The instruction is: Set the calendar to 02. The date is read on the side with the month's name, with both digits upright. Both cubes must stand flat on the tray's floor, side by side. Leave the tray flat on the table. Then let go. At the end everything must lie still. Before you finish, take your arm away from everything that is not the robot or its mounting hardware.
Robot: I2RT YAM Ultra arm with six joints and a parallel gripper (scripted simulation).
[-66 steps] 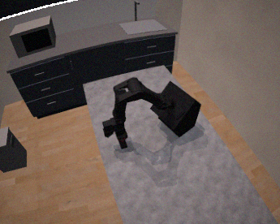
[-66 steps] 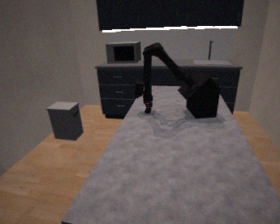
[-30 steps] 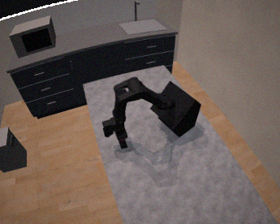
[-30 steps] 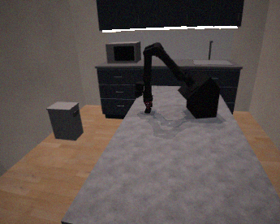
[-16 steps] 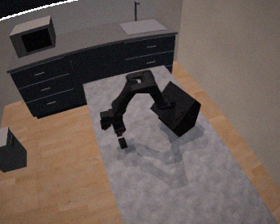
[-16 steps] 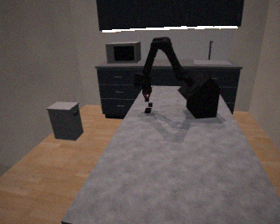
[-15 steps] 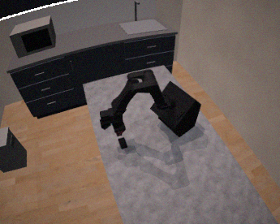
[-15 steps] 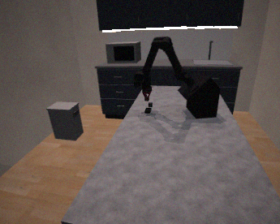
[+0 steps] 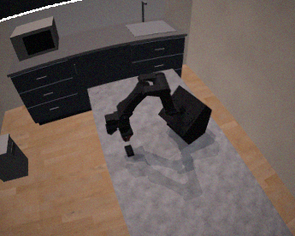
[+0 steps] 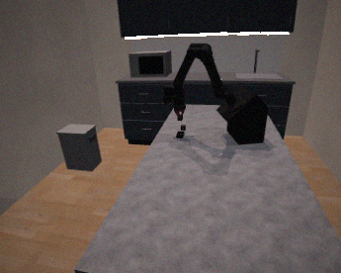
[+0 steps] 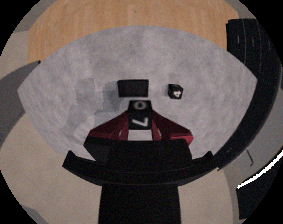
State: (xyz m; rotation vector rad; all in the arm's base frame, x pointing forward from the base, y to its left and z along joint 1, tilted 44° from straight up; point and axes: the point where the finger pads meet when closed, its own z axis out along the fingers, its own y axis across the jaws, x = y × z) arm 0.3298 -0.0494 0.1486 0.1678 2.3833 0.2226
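My gripper [image 9: 126,135] [image 10: 179,112] [image 11: 140,113] is shut on a black cube [image 10: 180,118] [image 11: 145,114] and holds it above the table. In the wrist view two of its faces show a white 0 and a white 7, the 7 not upright there. The dark tray [image 9: 129,150] [image 10: 180,135] [image 11: 133,88] lies on the table just beyond the held cube in the wrist view, with no cube seen in it. The other black cube [image 10: 183,128] [image 11: 175,91] stands on the table to the tray's right in the wrist view and shows a white 4. The month's name is not readable.
The grey table [image 9: 161,205] [image 10: 201,218] [image 11: 157,55] has an edge [image 11: 137,27] beyond the tray and loose cube in the wrist view. The arm's large black base block [image 9: 187,115] [image 10: 249,121] stands to the right in the top and exterior views. Arm shadows fall near the tray.
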